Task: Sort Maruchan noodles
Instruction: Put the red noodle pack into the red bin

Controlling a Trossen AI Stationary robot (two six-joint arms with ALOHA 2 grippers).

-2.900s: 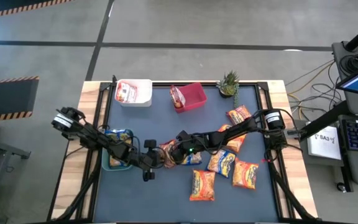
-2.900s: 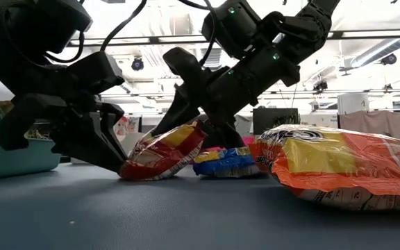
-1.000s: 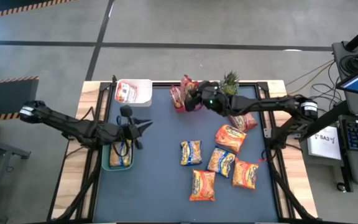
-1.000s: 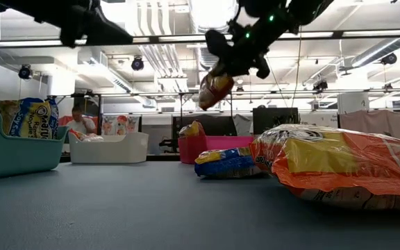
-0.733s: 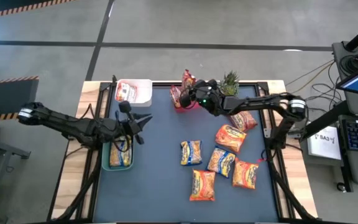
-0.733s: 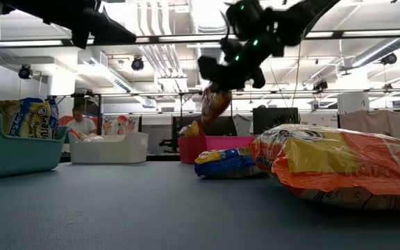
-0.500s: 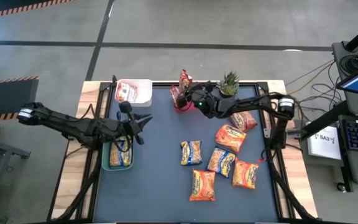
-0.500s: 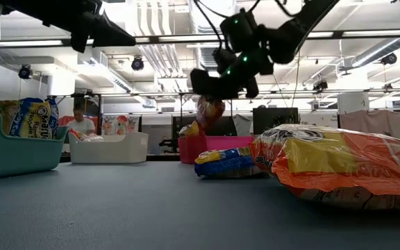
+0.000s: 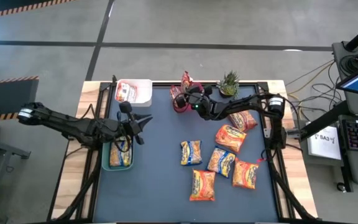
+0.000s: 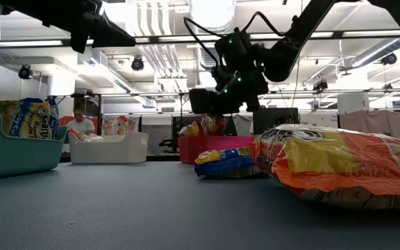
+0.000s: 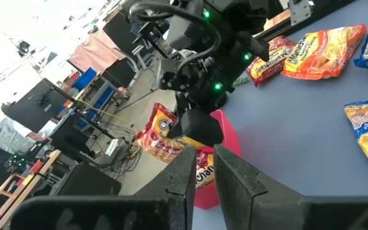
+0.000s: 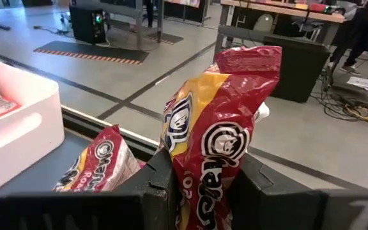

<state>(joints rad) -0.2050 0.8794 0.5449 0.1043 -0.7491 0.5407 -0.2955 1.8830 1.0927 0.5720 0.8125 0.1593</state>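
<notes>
Right tool (image 9: 184, 93): hung over the red bin (image 9: 180, 104) at the far edge of the table (image 9: 160, 180), fingers (image 12: 160, 179) clamped on a red packet (image 12: 219, 134) that stood upright between them.
Red packet: its top stuck out past the far side of the bin in the high view; in the low view it hung just under the tool, above the bin.
Red bin: already held another red packet (image 12: 98, 167), leaning inside.
Left tool (image 9: 143, 123): hovered above the teal bin (image 9: 109, 163) near the table's left edge; its fingers (image 11: 232, 176) were nearly together with only a thin gap and nothing between them.
Teal bin: held yellow-blue packets (image 10: 33, 119), standing upright.
White bin (image 9: 143, 93): at the far left of the table, with a packet (image 9: 127, 93) lying in it.
Loose packets: a yellow-blue one (image 9: 191, 152) near the table's middle; orange ones (image 9: 230, 138) spread to its right and toward the near edge, the nearest (image 9: 202, 185) lying flat.
Potted plant (image 9: 228, 83): at the far edge, just right of the right tool.
</notes>
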